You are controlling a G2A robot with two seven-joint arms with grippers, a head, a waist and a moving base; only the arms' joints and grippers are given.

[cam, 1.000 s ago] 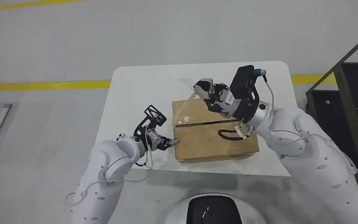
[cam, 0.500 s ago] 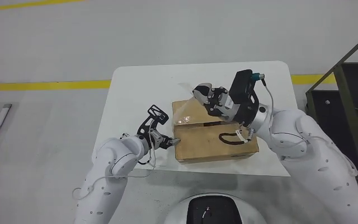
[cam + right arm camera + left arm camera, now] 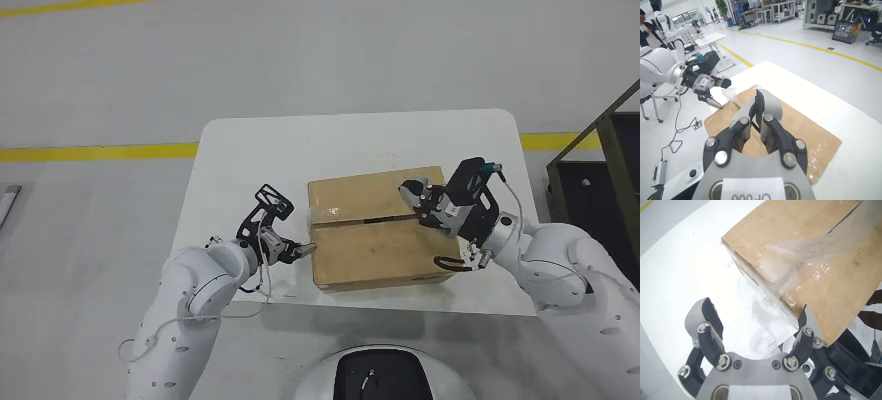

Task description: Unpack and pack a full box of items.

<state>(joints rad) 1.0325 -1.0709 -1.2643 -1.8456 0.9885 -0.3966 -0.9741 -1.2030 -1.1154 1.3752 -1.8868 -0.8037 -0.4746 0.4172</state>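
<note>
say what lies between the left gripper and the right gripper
The box top, with a loose strip of clear tape by the left gripper; the right gripper is over its other half. Top view shows it.

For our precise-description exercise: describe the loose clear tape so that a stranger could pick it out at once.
On the white table lies a brown cardboard box. At its end by the open left gripper, a crumpled strip of clear tape drapes over the top edge: the only glossy, see-through thing there.
</note>
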